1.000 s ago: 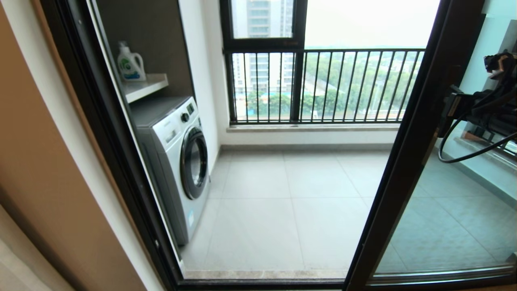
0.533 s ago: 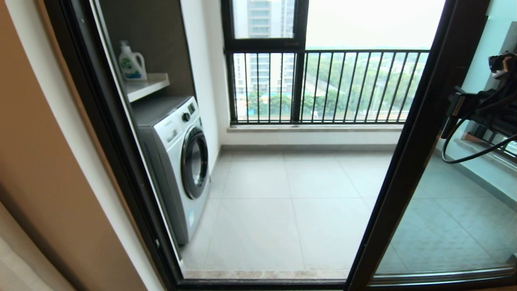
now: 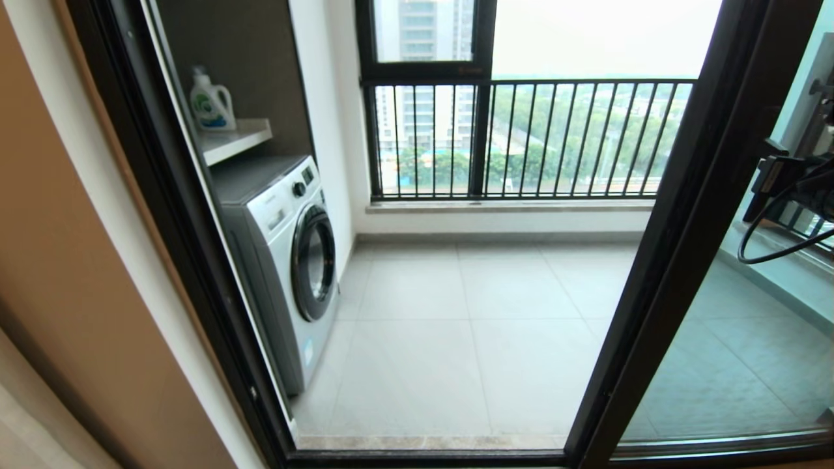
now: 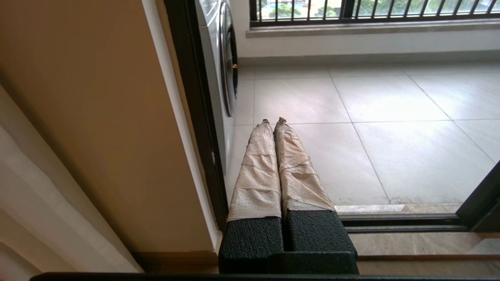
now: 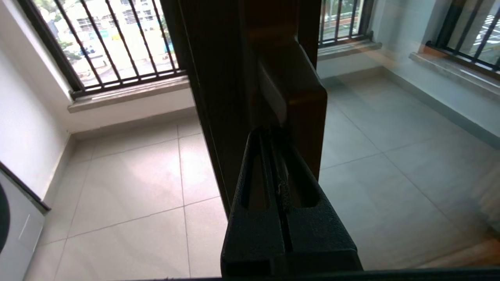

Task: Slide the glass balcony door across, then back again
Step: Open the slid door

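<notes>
Over the last second the glass balcony door (image 3: 690, 241) has slid toward the robot's right: in the head view its dark upright now stands further right than it did, so more of the black-barred railing (image 3: 528, 140) and of the tiled balcony floor (image 3: 469, 339) shows through the open gap. The right arm (image 3: 798, 185) has gone the same way with the door, and less of it and its looping cable now shows at the right edge of the head view than before.
</notes>
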